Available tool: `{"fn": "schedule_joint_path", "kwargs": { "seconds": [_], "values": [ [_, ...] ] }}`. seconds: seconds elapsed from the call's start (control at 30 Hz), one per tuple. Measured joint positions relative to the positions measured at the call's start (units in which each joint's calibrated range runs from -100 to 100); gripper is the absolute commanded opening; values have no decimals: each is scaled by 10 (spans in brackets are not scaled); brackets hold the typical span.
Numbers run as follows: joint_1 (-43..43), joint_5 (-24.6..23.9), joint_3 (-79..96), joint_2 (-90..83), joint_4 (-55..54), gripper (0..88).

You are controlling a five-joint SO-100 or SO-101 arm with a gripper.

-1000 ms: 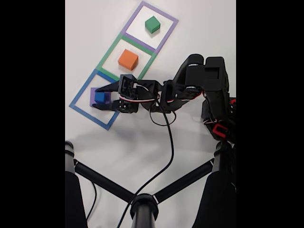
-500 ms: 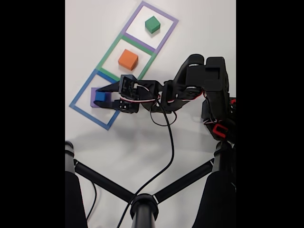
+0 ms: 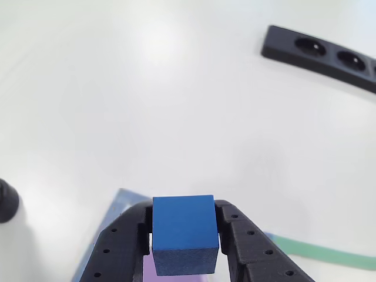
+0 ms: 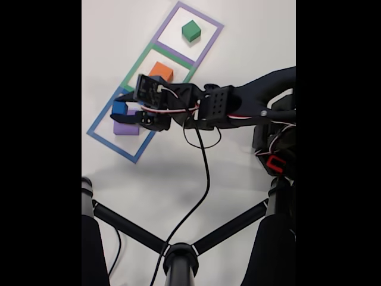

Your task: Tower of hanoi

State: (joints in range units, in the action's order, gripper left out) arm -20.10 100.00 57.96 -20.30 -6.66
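My gripper (image 4: 122, 111) is shut on the blue cube (image 4: 119, 108) and holds it just above the purple block (image 4: 125, 127), which lies inside the blue-framed square (image 4: 101, 122). In the other view the blue cube (image 3: 183, 226) sits clamped between the two black fingers (image 3: 120, 247) of the gripper (image 3: 185, 214), above the white table. An orange cube (image 4: 162, 70) rests in the green-framed square, partly hidden by the gripper body. A green cube (image 4: 191, 30) sits in the purple-framed square at the top.
A black power strip (image 3: 320, 53) lies at the far right on the white table. Black stand legs (image 4: 178, 253) and a black cable (image 4: 205, 179) cross the lower part of the fixed view. The arm's base (image 4: 275, 149) stands at the right.
The gripper has lifted the blue cube off the purple block and shifted slightly up in the fixed view. The arm's upper link has swung back.
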Motion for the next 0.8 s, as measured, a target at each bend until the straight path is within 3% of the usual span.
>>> {"fn": "schedule_joint_path", "kwargs": {
  "seconds": [0.2, 0.43, 0.6, 0.8],
  "values": [
    [43, 0, -154, -117, 355, 1],
    [100, 0, -436, -127, 747, 0],
    [133, 0, -597, -127, 912, 0],
    [171, 0, -704, -139, 1004, 0]
  ]
}}
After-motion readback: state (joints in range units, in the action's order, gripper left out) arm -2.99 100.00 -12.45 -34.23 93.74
